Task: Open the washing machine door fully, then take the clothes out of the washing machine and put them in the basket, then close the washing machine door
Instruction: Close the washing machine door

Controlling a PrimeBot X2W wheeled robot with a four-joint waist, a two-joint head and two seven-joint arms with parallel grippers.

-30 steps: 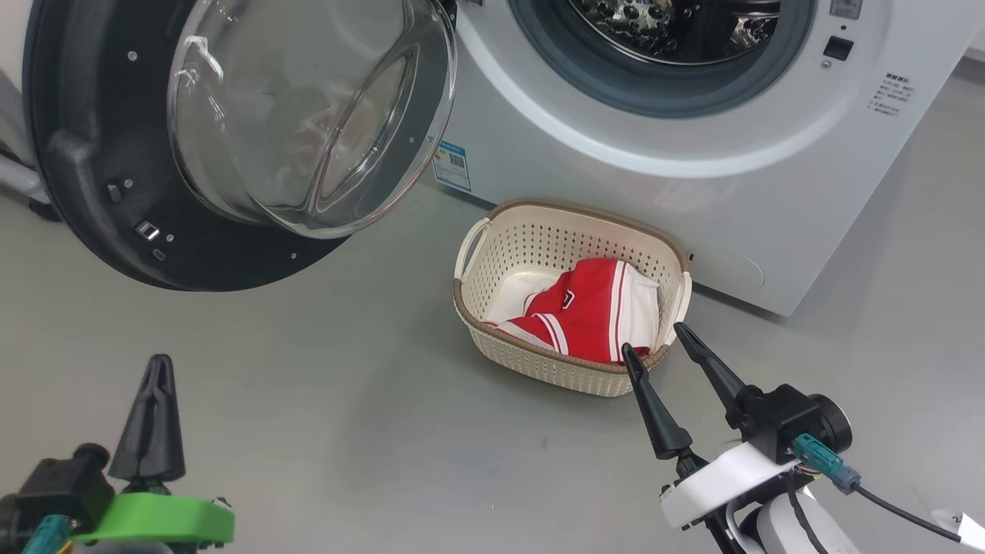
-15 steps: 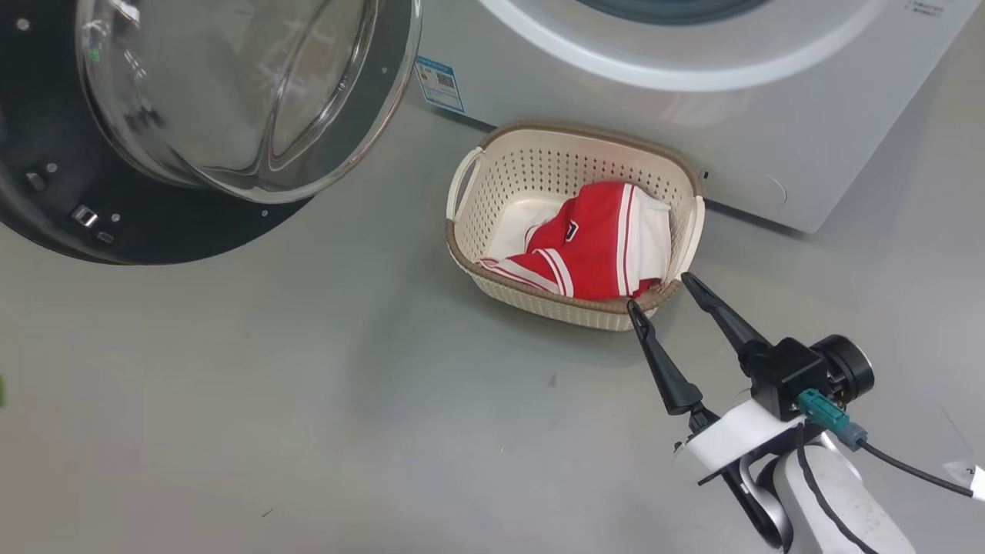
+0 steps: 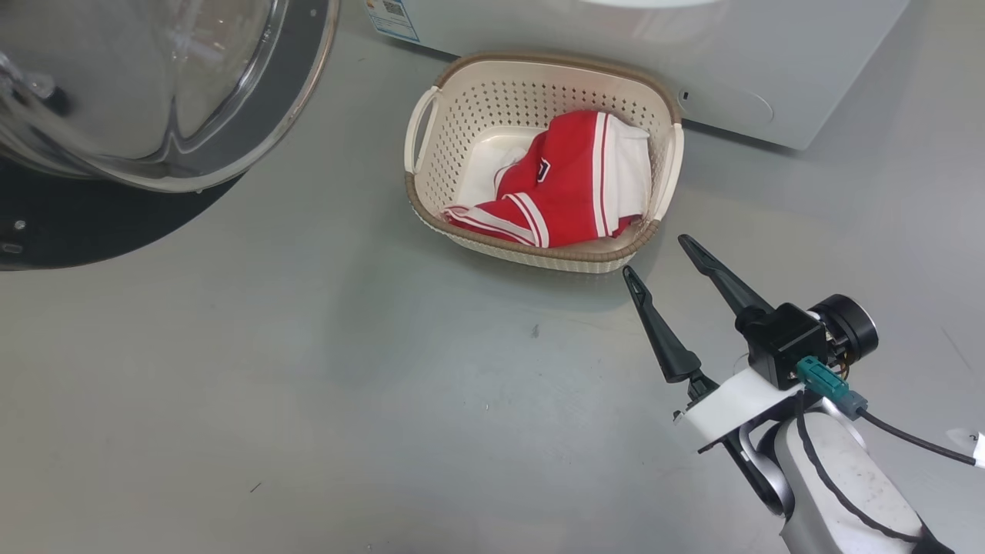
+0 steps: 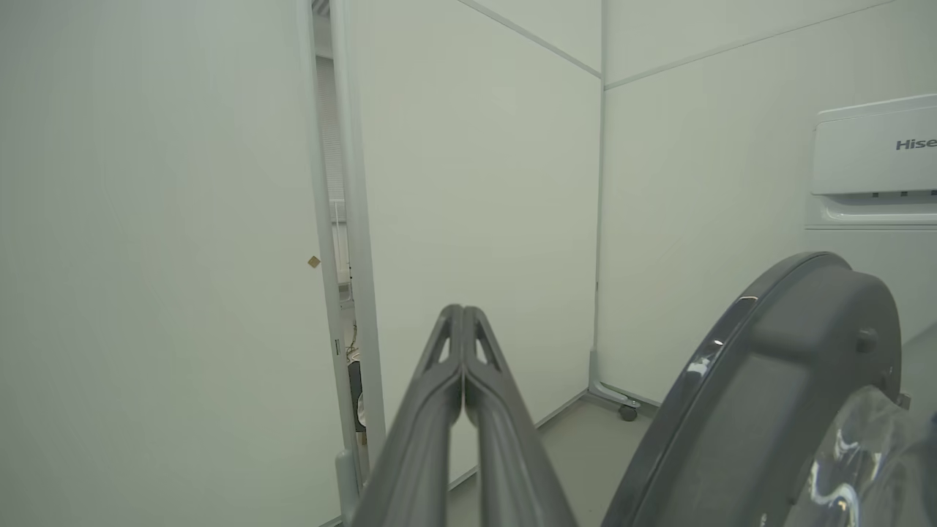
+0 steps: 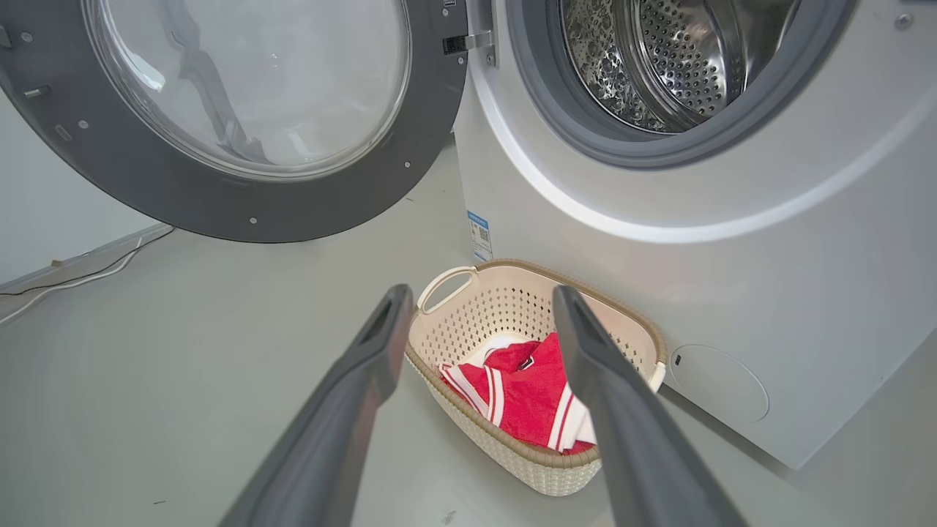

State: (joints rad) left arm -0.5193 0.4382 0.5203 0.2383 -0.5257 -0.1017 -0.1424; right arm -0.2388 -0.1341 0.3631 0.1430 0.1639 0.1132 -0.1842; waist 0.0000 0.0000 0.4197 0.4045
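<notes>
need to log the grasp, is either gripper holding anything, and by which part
Nothing is held: right gripper open near the basket, left gripper shut and empty.

Ahead of the right gripper [image 5: 483,293], its own right finger [image 5: 622,424] hides part of the clothes [image 5: 531,388] and the basket [image 5: 476,322] rim. Beyond the fingertips, blue label [image 5: 479,236] print too small to read; drum [image 5: 659,66] top cut off. Right of the left gripper [image 4: 463,313], washing machine door [image 4: 776,395] runs off-frame; brand lettering [image 4: 915,144] truncated.
</notes>
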